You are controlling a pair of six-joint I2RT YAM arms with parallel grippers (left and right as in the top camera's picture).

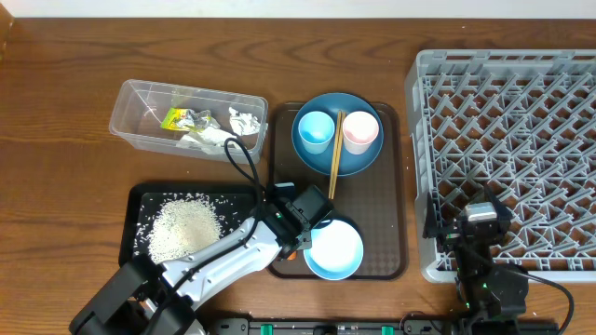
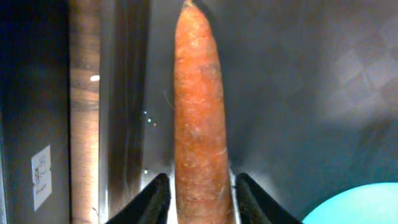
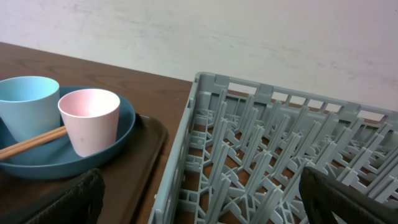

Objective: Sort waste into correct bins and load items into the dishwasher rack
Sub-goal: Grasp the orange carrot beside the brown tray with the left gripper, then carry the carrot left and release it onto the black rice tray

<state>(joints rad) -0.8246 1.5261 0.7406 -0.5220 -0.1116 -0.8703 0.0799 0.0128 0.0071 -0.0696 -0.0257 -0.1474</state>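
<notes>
One grey dishwasher rack (image 1: 521, 121) is set to the right of the brown serving tray (image 1: 386, 205), with no dish seen in it. Left of the tray, the black tray (image 1: 133, 200) is heaped with rice (image 1: 182, 228); beyond the tray's far-left corner, the clear tub (image 1: 130, 107) is filled with wrapper and tissue, so food and dry waste are evidently kept apart. On the tray's far half, the dark-blue plate (image 1: 358, 160) is loaded with both cups and the chopsticks (image 1: 333, 158); the bowl (image 1: 335, 249) is left at its near end. Right of the tray, the right gripper (image 3: 205, 202) is held spread wide and empty. At the tray's near-left edge, the carrot piece (image 2: 198, 106) is clamped lengthwise by the left gripper (image 2: 202, 193), presumably bound for the rice.
</notes>
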